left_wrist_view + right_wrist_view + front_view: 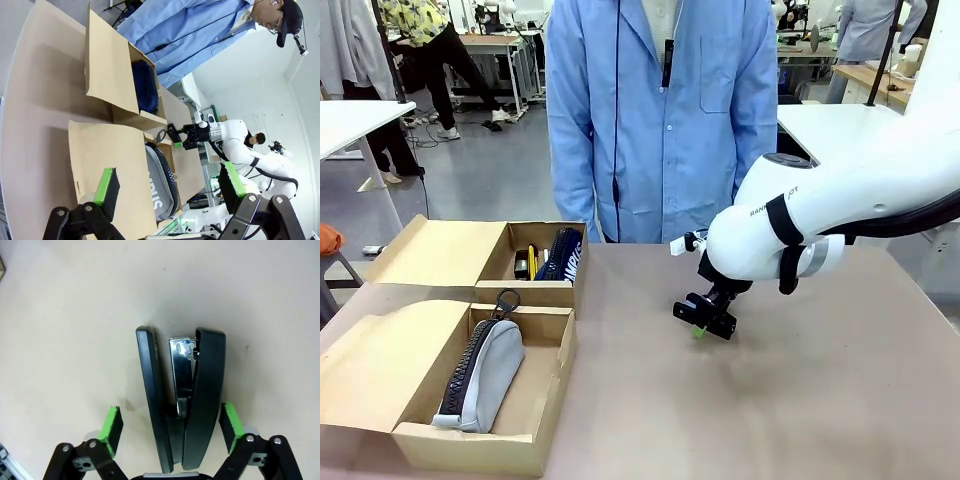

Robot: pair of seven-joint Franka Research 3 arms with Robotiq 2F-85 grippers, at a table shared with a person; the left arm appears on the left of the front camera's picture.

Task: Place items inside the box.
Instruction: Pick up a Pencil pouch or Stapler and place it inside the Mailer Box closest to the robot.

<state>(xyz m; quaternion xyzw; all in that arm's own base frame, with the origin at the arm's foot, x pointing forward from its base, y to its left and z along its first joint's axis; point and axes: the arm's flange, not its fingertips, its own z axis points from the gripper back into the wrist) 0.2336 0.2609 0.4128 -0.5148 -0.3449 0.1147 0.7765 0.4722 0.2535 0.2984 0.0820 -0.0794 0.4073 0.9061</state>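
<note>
A black stapler (185, 405) lies on its side on the tan table, its metal magazine showing. My right gripper (171, 426) straddles it from above, open, with a green pad on each side and a small gap at the left pad. From the front, that right gripper (705, 318) points down at mid-table. A grey zipped pencil case (485, 375) lies in the near box (552, 400). The far box (535, 293) holds a dark blue pouch (560, 255) and a yellow-and-black utility knife (532, 260). My left gripper (169, 185) hangs open and empty off to the near side of the boxes.
A person in a blue lab coat (660, 120) stands at the far edge of the table. Both boxes have their flaps (430, 250) folded out to the left. Bare table spreads to the right of the boxes and around the stapler.
</note>
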